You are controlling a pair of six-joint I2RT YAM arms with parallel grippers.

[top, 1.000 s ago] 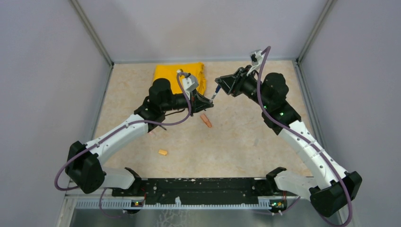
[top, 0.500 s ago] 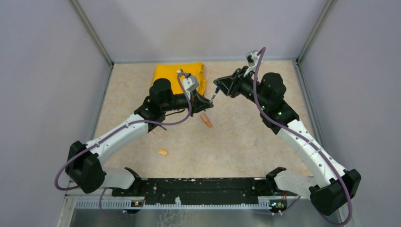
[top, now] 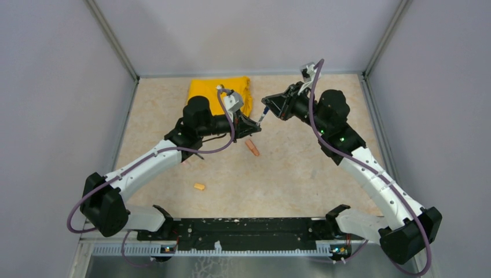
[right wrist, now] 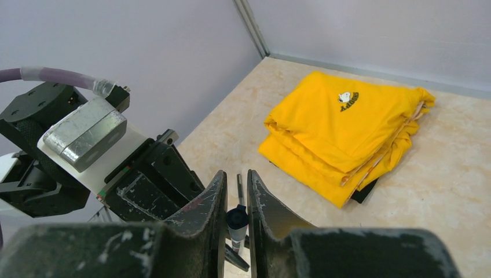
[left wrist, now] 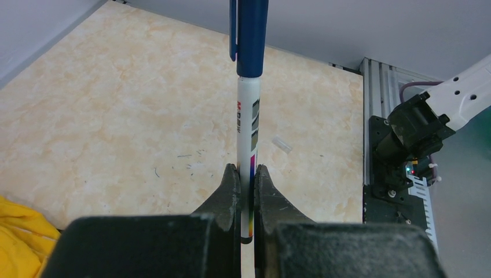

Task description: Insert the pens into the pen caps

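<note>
While your left gripper (left wrist: 246, 174) clamps the pen (left wrist: 248, 124), the cap (right wrist: 236, 219) sits on its tip.
Your right gripper (right wrist: 236, 176), at 1 o'clock, pinches the cap.

The left gripper (left wrist: 246, 174) is clamped on the lower part of a white pen (left wrist: 248, 116), which runs upward from the fingers, its far end inside a dark blue cap (left wrist: 250, 35). A small clear piece (left wrist: 281, 143) lies on the beige table (left wrist: 116, 116) beyond, and yellow cloth (left wrist: 23, 231) shows at lower left.
</note>
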